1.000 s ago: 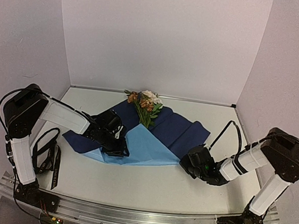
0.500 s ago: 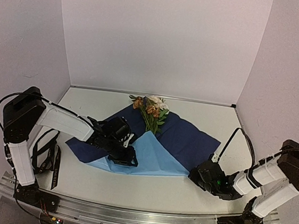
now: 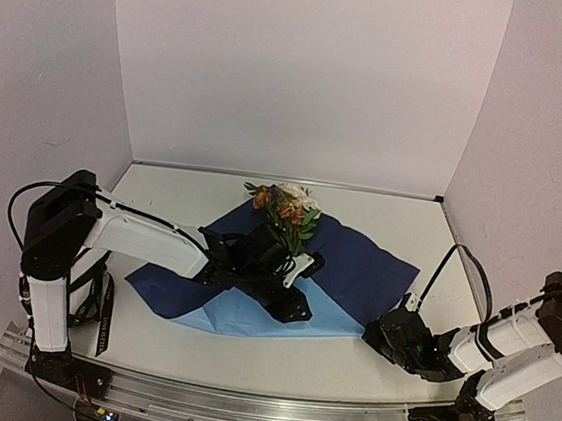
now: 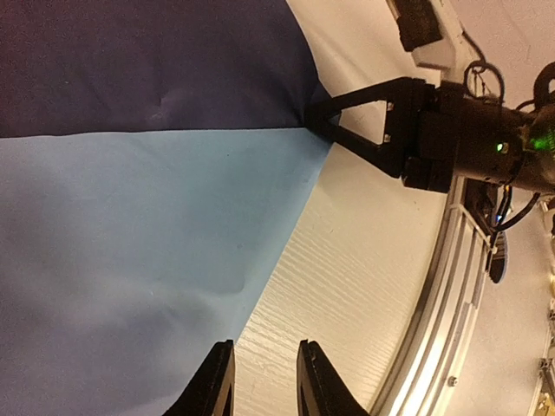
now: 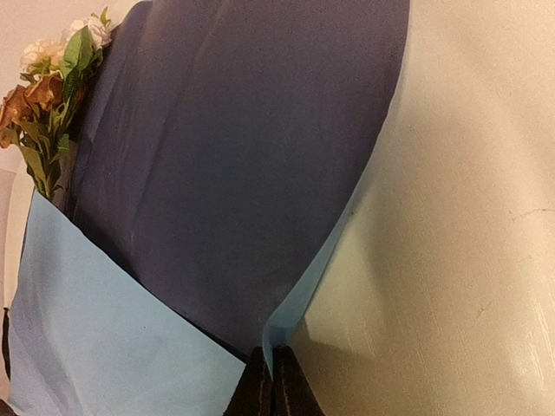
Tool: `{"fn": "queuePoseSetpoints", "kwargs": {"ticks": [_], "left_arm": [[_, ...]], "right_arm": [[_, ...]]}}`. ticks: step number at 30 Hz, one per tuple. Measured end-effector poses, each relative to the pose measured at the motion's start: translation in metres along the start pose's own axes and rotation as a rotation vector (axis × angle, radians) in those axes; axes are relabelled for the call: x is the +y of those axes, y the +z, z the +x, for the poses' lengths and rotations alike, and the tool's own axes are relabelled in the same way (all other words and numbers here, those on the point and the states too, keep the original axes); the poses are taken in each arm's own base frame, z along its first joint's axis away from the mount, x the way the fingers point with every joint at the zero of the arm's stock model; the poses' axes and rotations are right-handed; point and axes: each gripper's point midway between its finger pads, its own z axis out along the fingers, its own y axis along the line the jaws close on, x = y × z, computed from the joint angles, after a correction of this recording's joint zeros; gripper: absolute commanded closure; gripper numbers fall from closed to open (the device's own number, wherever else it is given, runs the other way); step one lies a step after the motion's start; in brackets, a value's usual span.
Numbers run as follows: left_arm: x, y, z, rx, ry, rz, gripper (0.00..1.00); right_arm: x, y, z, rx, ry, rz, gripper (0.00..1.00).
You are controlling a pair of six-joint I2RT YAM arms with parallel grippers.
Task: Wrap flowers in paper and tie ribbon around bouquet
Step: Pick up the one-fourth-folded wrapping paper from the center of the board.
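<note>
White surface [image 4: 347,286] directly below left tool [image 4: 264,347], fine grain, showing between my tips. Aluminium rail [image 3: 261,401] behind left tool, along surface's near edge. Pale walls [image 3: 306,72] ahead and either side.

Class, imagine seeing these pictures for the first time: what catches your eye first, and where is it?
First, the large thin paper sheet, dark navy with a light blue flap folded over, spread mid-table. At its far edge lies the small bunch of cream and orange flowers. The right claw pinches the sheet's near right corner.
</note>
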Motion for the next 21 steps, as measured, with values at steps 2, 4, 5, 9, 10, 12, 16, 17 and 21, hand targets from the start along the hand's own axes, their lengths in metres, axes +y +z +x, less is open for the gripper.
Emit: {"fn": "queuePoseSetpoints", "kwargs": {"ticks": [2,4,5,9,10,12,16,17,21], "left_arm": [[0.005,0.011,0.006,0.022,0.044,0.0,0.8],[0.01,0.021,0.016,0.053,0.083,-0.002,0.81],[0.012,0.024,0.02,0.071,0.101,-0.001,0.81],[0.015,0.035,0.026,0.112,0.175,0.007,0.8],[0.015,0.037,0.026,0.114,0.195,0.006,0.79],[0.014,0.039,0.026,0.117,0.241,-0.002,0.79],[0.007,0.042,0.024,0.117,0.334,-0.028,0.8],[0.005,0.045,0.023,0.118,0.356,-0.034,0.8],[0.004,0.06,0.026,0.132,0.422,-0.068,0.82]], "right_arm": [[-0.001,-0.001,0.0,0.002,-0.009,0.004,1.0],[-0.001,-0.003,-0.001,0.004,-0.015,0.007,1.0],[-0.001,-0.004,-0.001,0.005,-0.02,0.006,1.0],[0.001,-0.008,-0.003,0.011,-0.039,-0.003,1.0],[0.002,-0.009,-0.003,0.013,-0.042,-0.004,1.0],[0.002,-0.011,-0.003,0.017,-0.049,-0.007,1.0],[0.002,-0.013,-0.002,0.034,-0.061,-0.007,1.0],[0.002,-0.014,-0.001,0.038,-0.063,-0.008,1.0],[0.003,-0.016,0.0,0.053,-0.067,-0.014,1.0]]}}
